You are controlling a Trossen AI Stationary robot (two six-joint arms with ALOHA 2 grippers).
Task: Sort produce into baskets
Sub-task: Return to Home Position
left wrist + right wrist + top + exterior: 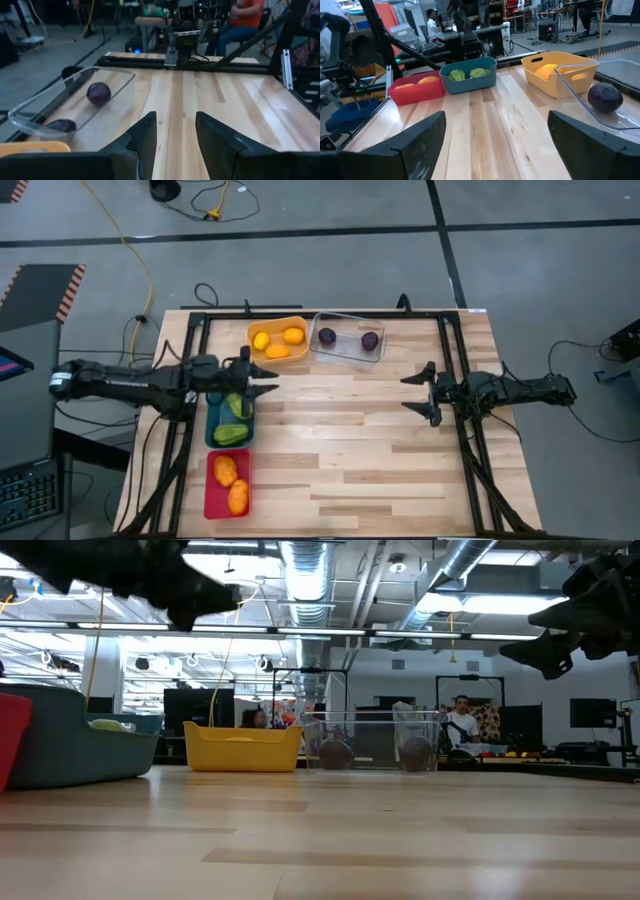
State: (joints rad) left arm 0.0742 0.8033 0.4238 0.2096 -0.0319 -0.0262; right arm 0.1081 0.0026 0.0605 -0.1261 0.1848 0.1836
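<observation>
Four baskets stand on the table's left and far side. The orange basket [278, 338] holds three yellow and orange pieces. The clear basket [348, 340] holds two dark purple pieces [98, 93]. The teal basket [230, 422] holds green pieces [469, 74]. The red basket [228, 484] holds two orange pieces. My left gripper [268, 381] is open and empty above the teal basket's far end. My right gripper [418, 393] is open and empty over the table's right half.
A black frame [320, 316] runs along the table's far edge and down both sides. Bare wood lies between the two grippers and toward the near edge. People sit in the room beyond the table [462, 720].
</observation>
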